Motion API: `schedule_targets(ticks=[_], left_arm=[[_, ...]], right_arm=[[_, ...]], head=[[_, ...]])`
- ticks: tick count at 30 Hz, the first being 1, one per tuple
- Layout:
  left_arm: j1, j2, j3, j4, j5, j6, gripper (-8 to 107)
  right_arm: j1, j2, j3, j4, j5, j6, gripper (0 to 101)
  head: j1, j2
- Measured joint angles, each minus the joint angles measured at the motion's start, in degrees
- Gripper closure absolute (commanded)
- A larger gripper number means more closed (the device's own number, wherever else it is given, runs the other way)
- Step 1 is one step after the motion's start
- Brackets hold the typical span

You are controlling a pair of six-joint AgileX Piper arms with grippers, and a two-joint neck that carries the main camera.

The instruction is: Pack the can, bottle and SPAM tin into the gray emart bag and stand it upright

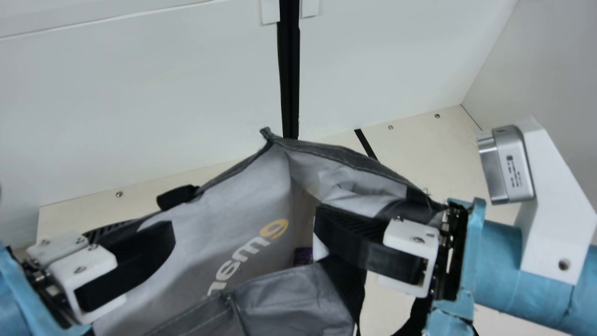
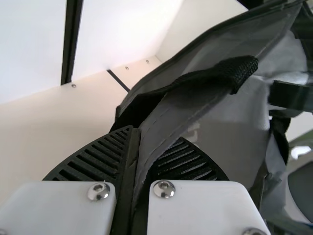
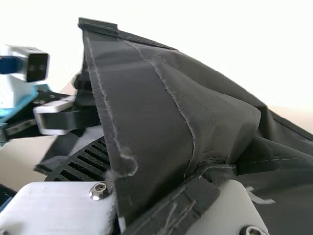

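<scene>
In my main view the bag [image 1: 242, 196] gapes up at me, its peaked corner pointing to 12 o'clock, its long lettered side running 8 to 2. It spreads toward 2 o'clock from my left gripper [image 1: 156, 220] and 10 o'clock from my right [image 1: 322, 211]; both are pinched nearly closed on its cloth.

Blue arms [image 1: 501, 256], white brackets [image 1: 555, 233], silver screws [image 2: 165, 188]

The left tool [image 1: 151, 227] and right tool [image 1: 322, 214] point towards each other, apart; the left's fingers [image 2: 98, 159] are pinched together, the right's, partly hidden, seem pinched too.
</scene>
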Motion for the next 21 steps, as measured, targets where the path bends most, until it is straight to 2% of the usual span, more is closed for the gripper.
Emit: schedule_targets(ticks=[6,11,16,21], left_arm=[[-0.6,2.0,-2.6,0.2,4.5,-0.2,107],[-1.2,4.4,-2.6,-0.6,4.8,0.9,107],[-1.9,7.3,-1.5,-1.8,2.7,3.4,107],[-2.3,10.6,-0.8,-3.1,-0.1,6.4,107]], right_arm=[[2.4,-0.7,1.1,-8.9,-0.2,4.9,101],[2.4,-0.1,3.4,-14.8,-0.4,4.9,101],[0.5,1.5,5.4,-16.3,-1.2,1.7,101],[-2.4,4.0,7.4,-13.6,-1.2,-3.8,101]], head=[[0.0,0.1],[0.0,0.1],[0.0,0.0],[0.0,0.0]])
